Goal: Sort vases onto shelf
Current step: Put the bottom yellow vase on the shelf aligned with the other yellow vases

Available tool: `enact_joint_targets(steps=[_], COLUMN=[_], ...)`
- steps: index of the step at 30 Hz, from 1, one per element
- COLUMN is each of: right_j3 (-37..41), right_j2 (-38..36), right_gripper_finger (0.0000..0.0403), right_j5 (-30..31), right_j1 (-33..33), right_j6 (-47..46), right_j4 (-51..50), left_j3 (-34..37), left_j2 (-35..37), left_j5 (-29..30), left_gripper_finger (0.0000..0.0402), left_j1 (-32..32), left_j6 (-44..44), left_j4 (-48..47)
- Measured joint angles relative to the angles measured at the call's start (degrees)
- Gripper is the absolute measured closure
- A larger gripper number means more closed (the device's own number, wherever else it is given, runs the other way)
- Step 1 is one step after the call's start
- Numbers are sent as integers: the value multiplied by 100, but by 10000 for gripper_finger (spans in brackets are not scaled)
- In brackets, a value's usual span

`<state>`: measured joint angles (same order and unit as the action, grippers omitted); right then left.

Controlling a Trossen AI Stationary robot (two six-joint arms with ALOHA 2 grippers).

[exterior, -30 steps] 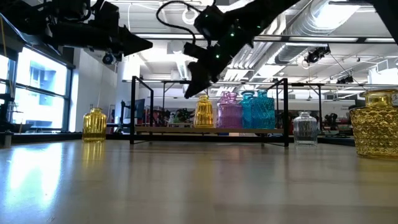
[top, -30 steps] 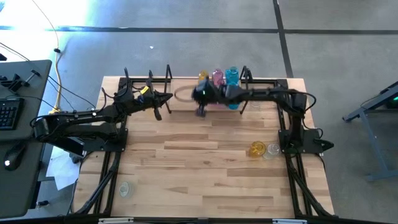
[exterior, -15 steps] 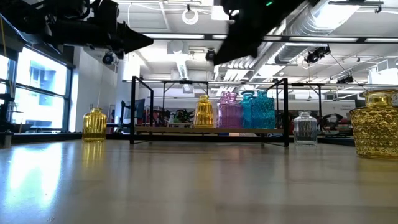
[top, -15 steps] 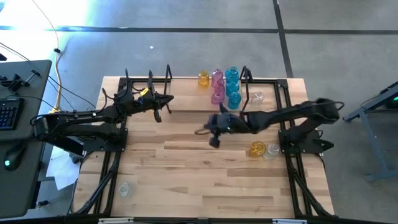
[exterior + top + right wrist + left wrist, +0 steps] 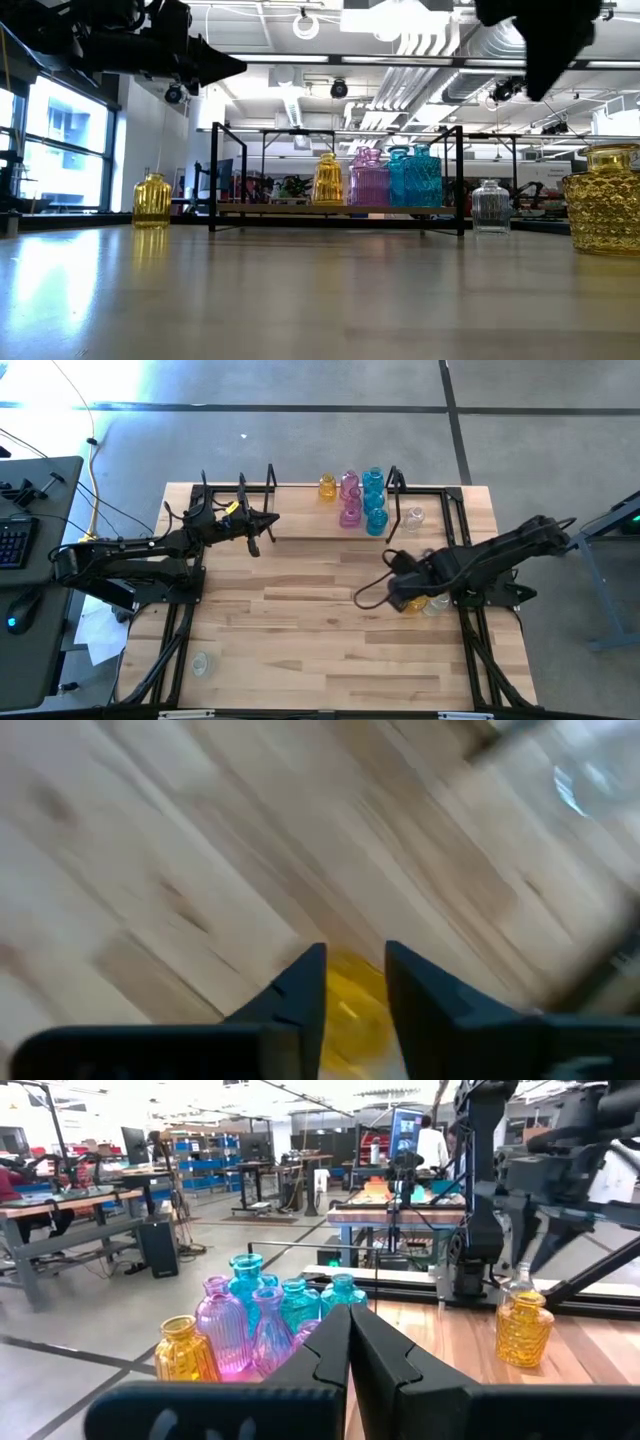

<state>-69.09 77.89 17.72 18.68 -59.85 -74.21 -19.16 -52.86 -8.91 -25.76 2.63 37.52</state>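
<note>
Several vases stand on the shelf (image 5: 300, 538) at the table's far edge: an amber vase (image 5: 327, 486), pink vases (image 5: 350, 510) and cyan vases (image 5: 375, 500). Another amber vase (image 5: 413, 601) stands on the table near the right edge, with a clear vase (image 5: 437, 603) beside it. My right gripper (image 5: 355, 955) points down above this amber vase with its fingers a little apart, well clear of it in the low view (image 5: 545, 60). My left gripper (image 5: 272, 520) hovers shut and level at the shelf's left end.
A clear vase (image 5: 413, 517) stands on the table by the shelf's right end. A further clear vase (image 5: 200, 663) sits near the front left corner. An amber vase (image 5: 152, 200) shows left of the shelf. The middle of the wooden tabletop (image 5: 300, 620) is bare.
My right gripper has swung away from the vases on the shelf, toward the table's near and right edges, and has risen. It has tipped to point down and now hangs over the amber vase near the right edge.
</note>
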Motion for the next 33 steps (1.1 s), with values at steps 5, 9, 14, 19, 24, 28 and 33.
enact_joint_targets(steps=[5, 9, 14, 19, 24, 28, 33], right_j3=[-91, -21, 180, 475, 884, 1189, 1374], right_j2=[0, 2, 7, 7, 7, 8, 11], right_gripper_finger=[282, 277, 276, 276, 276, 276, 257], right_j5=[-512, -871, -1287, -1569, -1738, -1789, -1808], right_j1=[-127, -364, -619, -742, -746, -746, -746], right_j6=[-74, 300, 791, 1135, 1236, 1352, 1383], right_j4=[-1032, -1038, -838, -706, -370, -98, 115], left_j3=[0, 0, 0, 0, 1, 0, 1], left_j2=[0, 0, 0, 0, 0, 0, 0], left_j5=[2, 4, 2, 2, 3, 4, 4], left_gripper_finger=[401, 401, 401, 401, 401, 401, 401], left_j1=[0, 0, 0, 0, 0, 0, 0], left_j6=[-4, -5, -55, -68, -63, -68, -92], left_j4=[-1, -9, -9, -11, -12, -11, -11])
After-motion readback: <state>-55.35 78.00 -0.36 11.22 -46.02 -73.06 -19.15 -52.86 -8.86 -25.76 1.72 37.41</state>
